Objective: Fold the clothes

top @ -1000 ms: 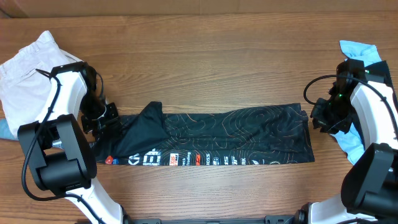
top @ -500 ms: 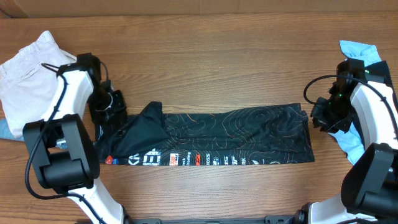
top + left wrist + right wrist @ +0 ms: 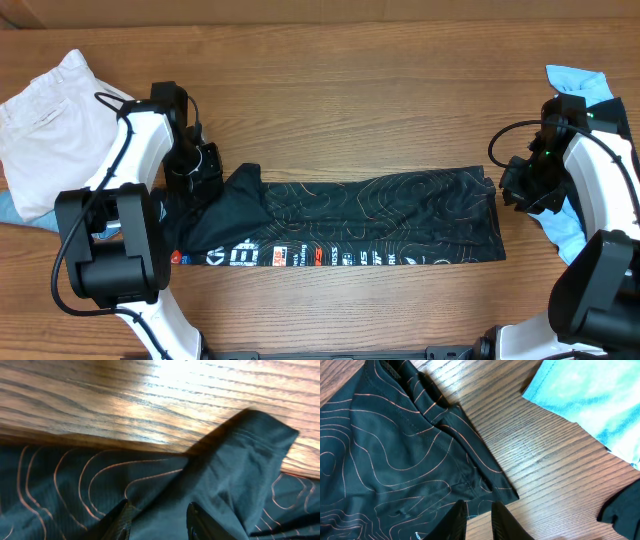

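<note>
The left pincer [image 3: 200, 178], jaws apart but its hold untellable, was poised over the left end of the jersey [image 3: 380, 215], laid lengthwise parallel to the front edge of the bench [image 3: 350, 100], with the narrowly parted right pincer [image 3: 508, 190], grasp likewise untellable, at its right end.

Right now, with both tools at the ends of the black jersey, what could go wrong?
The left tool sits by the raised sleeve flap; a pull could drag the flap and crease the jersey.
The right tool is at the layered right corner; it may catch only one layer.
The light-blue garment lies close to the right tool and could get snagged.
</note>
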Available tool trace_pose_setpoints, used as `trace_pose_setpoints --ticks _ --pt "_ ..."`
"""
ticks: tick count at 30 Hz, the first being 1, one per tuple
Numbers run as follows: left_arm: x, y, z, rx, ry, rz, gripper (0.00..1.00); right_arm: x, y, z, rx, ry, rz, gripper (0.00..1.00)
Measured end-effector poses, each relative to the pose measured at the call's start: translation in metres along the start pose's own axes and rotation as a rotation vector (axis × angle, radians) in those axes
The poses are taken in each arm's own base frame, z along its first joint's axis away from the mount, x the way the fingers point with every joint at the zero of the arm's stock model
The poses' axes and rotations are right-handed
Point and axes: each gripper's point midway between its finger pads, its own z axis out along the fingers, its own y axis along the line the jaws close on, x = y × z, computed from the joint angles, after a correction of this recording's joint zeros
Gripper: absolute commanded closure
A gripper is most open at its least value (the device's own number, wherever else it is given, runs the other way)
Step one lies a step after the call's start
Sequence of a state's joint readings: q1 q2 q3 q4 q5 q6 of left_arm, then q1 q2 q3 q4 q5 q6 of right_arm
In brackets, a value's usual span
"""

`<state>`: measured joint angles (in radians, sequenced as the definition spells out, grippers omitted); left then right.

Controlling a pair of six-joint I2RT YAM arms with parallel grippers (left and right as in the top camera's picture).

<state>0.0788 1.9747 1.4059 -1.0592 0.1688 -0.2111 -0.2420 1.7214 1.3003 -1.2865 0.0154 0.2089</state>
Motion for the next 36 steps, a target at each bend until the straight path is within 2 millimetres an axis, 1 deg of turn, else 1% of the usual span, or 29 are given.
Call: trace_pose_setpoints --ticks 2,6,10,11,14,15,21,23,26,28,31,34,36 --pt "0.003 0.001 0.005 -0.001 0.007 -0.001 0.62 0.000 0.000 0.000 0.000 0.000 0.001 0.80" --pt "0.012 0.004 0.014 -0.001 0.035 -0.006 0.67 0.000 0.000 0.000 0.000 0.001 0.000 0.80" --pt "0.016 -0.001 0.019 0.038 0.047 -0.003 0.72 0.002 -0.001 0.000 0.002 0.008 0.000 0.80" --pt "0.017 -0.003 0.019 0.049 0.049 0.000 0.75 0.002 -0.001 0.000 0.002 0.008 0.000 0.80" --pt "0.018 -0.007 0.019 0.073 0.054 0.001 0.92 0.003 -0.001 0.000 0.003 0.012 0.000 0.80" --pt "0.018 -0.008 0.019 0.077 0.056 0.006 0.96 0.004 -0.001 0.000 0.004 0.014 0.001 0.80" --pt "0.021 -0.013 0.019 0.112 0.068 0.044 0.96 0.004 -0.001 0.000 0.004 0.015 0.000 0.80" --pt "0.023 -0.020 0.018 0.151 0.073 0.072 0.96 0.004 -0.001 0.000 0.004 0.015 0.000 0.80" --pt "0.029 -0.035 0.014 0.252 0.092 0.138 0.96 0.003 -0.001 0.000 0.004 0.014 0.000 0.80" --pt "0.036 -0.045 0.009 0.330 0.113 0.185 0.96 0.004 -0.001 0.000 0.004 0.015 0.000 0.80" --pt "0.052 -0.061 0.000 0.451 0.161 0.261 0.96 0.004 -0.001 0.000 0.004 0.015 0.000 0.80" --pt "0.075 -0.066 -0.009 0.519 0.232 0.314 0.96 0.003 -0.001 0.000 0.002 0.013 0.000 0.80" --pt "0.086 -0.068 -0.014 0.551 0.265 0.348 0.96 0.002 0.000 0.000 -0.002 0.009 0.000 0.80"
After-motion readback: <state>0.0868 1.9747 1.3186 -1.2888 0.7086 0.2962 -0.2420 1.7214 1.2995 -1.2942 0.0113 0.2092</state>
